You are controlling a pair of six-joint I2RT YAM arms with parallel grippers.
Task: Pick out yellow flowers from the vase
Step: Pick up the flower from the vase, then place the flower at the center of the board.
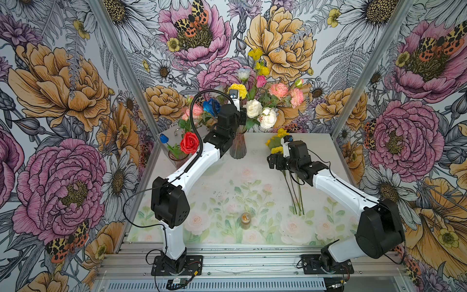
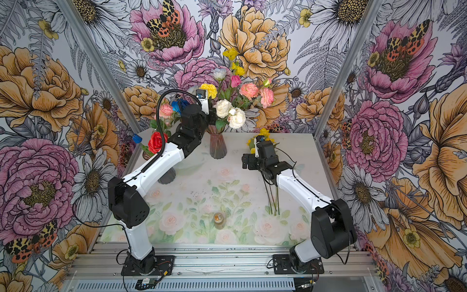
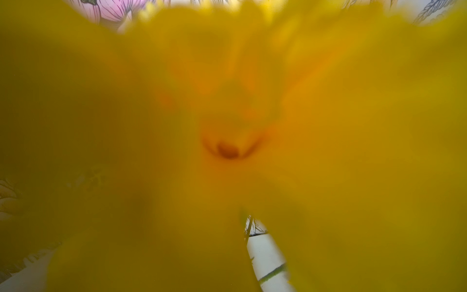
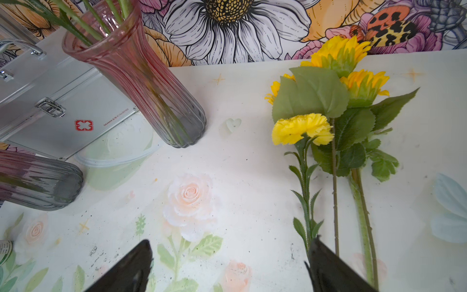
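At the back of the tabletop (image 1: 222, 182), we see the left tool (image 1: 242, 116) in among the blooms above the pink vase (image 1: 237, 149). It is closed, though what it grips is hidden, and a blurred yellow ruffled head (image 3: 227, 113) fills its wrist view. Yellow sprays (image 1: 255, 54) stand tall in the same vase. The right tool (image 4: 232, 241) hangs wide open and empty just beside yellow flowers (image 4: 302, 130) that lie flat, sunflowers and a ruffled one, apart from the vase.

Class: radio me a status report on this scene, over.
Left end effector shut at vase mouth, yellow bloom blocking its camera. Right end effector open by yellow flowers lying on table.
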